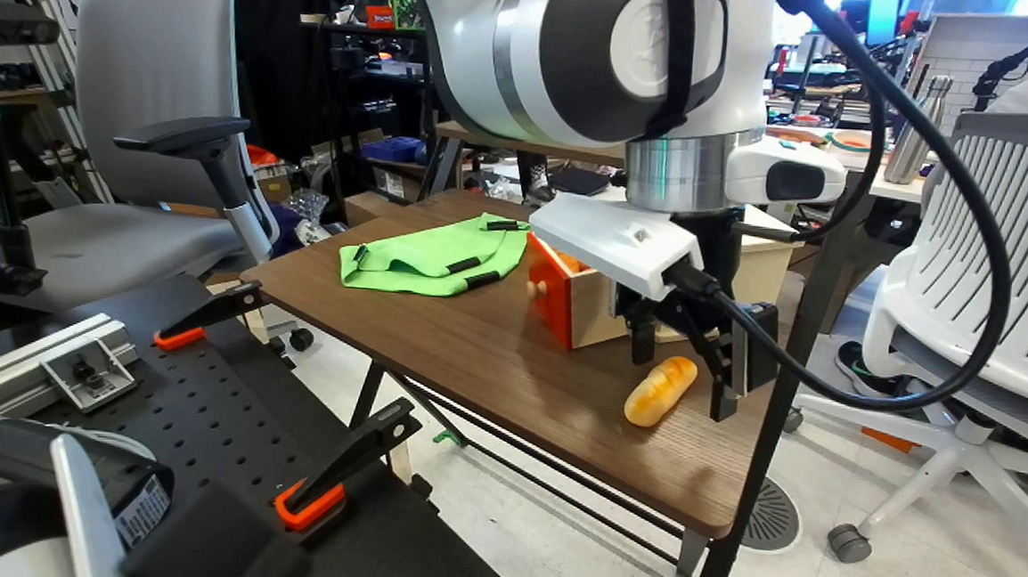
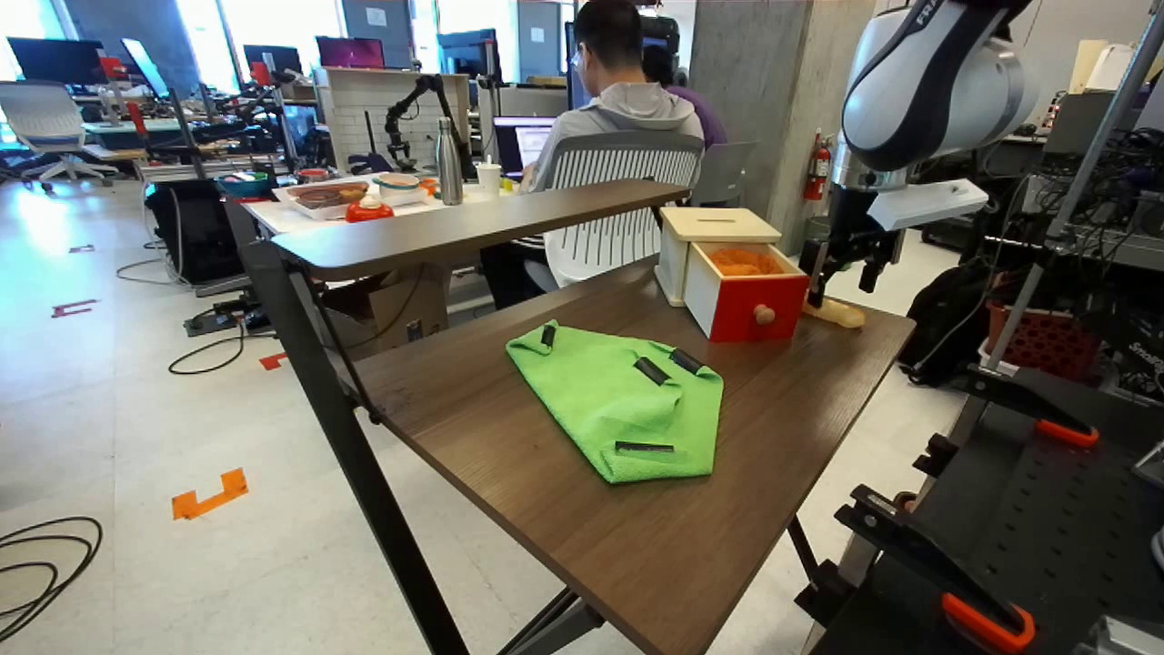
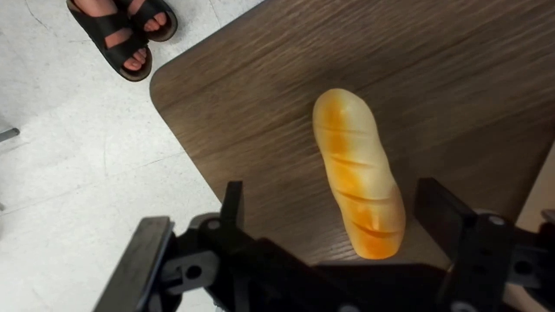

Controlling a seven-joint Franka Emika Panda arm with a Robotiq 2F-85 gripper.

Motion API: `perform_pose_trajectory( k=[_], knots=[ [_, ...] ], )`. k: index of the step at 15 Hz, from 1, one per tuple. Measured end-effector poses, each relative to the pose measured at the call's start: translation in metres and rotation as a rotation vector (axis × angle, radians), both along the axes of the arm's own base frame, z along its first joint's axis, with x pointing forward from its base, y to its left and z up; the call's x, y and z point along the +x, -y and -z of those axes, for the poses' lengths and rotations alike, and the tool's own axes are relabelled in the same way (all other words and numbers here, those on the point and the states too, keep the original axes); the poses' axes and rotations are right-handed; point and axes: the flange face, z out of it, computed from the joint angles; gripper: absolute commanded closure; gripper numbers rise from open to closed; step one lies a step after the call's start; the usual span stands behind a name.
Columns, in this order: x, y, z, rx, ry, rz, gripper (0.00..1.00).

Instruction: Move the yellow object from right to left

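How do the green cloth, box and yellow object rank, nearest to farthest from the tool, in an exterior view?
1. Yellow object: right by the tool.
2. Box: between object and cloth.
3. Green cloth: beyond the box.

I see a smooth, faintly glossy yellow-orange loaf-shaped object, a brown wood-grained tabletop, a matt, textured green cloth and a matt black two-fingered gripper.

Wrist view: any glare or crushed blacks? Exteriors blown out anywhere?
Wrist view: the gripper is nearly black, little detail on it; the yellow object looks fairly sharp, with a small glint near its lower end. In an exterior view, the windows at top left burn out to white.
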Motion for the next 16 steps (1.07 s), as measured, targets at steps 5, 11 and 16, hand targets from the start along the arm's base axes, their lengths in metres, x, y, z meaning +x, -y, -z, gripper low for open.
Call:
perform_pose_trajectory(
  k=[5, 11, 16],
  knots=[
    [0.003, -0.004, 0.014, 0.009, 0.0, 0.004, 0.5],
    [0.009, 0.0, 0.009, 0.025, 0.026, 0.024, 0.88],
    [0.011, 0.015, -0.02, 0.065, 0.087, 0.046, 0.88]
  ],
)
